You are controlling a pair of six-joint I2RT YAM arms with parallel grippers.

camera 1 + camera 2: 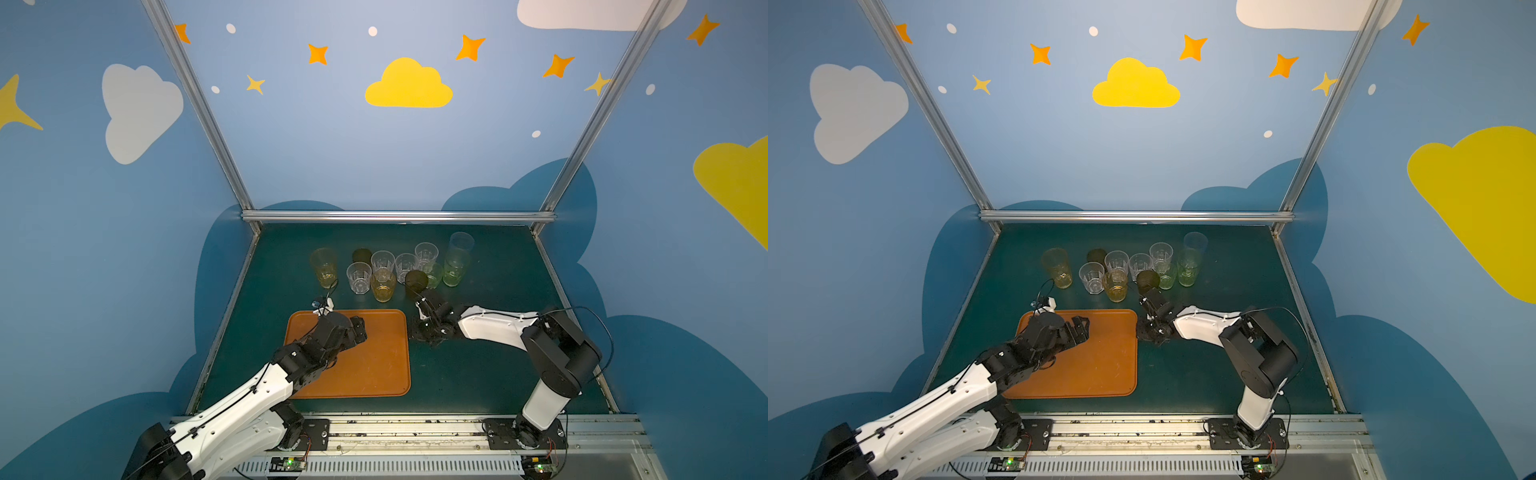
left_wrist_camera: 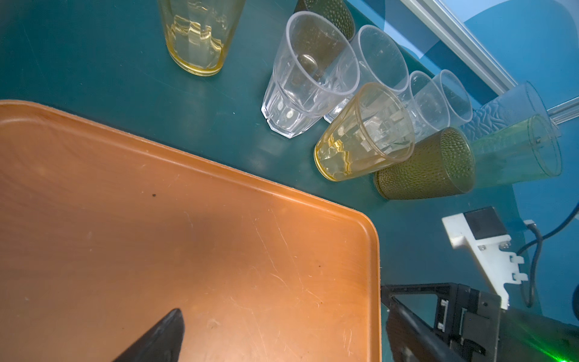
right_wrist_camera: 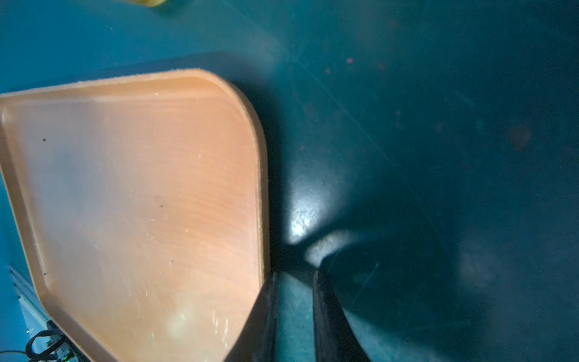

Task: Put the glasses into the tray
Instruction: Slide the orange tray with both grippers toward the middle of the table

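Observation:
The glasses stand in a cluster on the green mat behind the orange-brown tray (image 1: 374, 365) (image 1: 1100, 365), none inside it. Among them are a tall amber glass (image 1: 323, 266) (image 2: 200, 40), clear faceted glasses (image 1: 358, 277) (image 2: 300, 91), a short amber glass (image 1: 383, 284) (image 2: 360, 138), a dark brown glass (image 1: 416, 281) (image 2: 429, 166) and a tall green glass (image 1: 455, 272). My left gripper (image 1: 360, 330) (image 2: 282, 307) hovers open over the tray's far half, holding nothing. My right gripper (image 1: 424, 337) (image 3: 294, 272) points down at the mat just outside the tray's right rim (image 3: 261, 175). Its jaws are narrowly apart with only mat between them.
Aluminium posts and a back rail (image 1: 399, 216) fence the mat, with blue walls close on both sides. The arm bases sit on a metal rail (image 1: 415, 432) along the front edge. Bare mat (image 1: 498, 374) lies right of the tray.

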